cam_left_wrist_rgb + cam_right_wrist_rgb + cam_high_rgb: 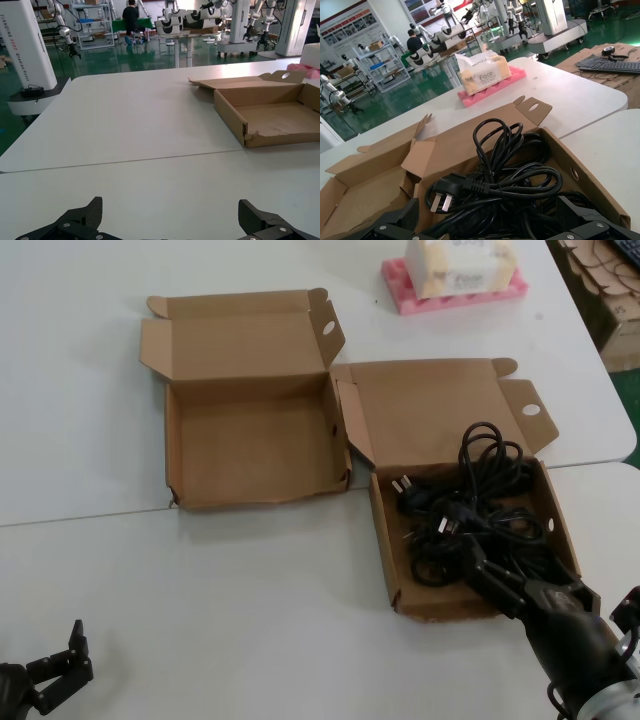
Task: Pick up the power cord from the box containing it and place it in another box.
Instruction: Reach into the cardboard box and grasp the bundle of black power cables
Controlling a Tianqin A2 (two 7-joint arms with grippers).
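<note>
The power cord (pixel 470 505) lies among looped black cable in the right-hand cardboard box (pixel 383 540), and I cannot tell one bundle from the rest. A black plug with silver prongs (pixel 445 192) rests on the pile (pixel 510 175). My right gripper (pixel 485 570) hovers over this box (pixel 580 175) near its front wall. In the right wrist view it (pixel 490 225) is open, with cable loops visible between its fingers. The other box (pixel 250 495), to the left, is empty and has a wavy front wall (pixel 280 137). My left gripper (pixel 65 655) is parked open well above the near-left table (pixel 170 220).
A tissue pack on pink foam (pixel 455 270) stands at the back right (pixel 482 75). Both box lids (pixel 240 335) lie open toward the back. A seam (pixel 100 515) crosses the white table. Flat cardboard (pixel 600 280) and a keyboard (pixel 610 62) lie off the right edge.
</note>
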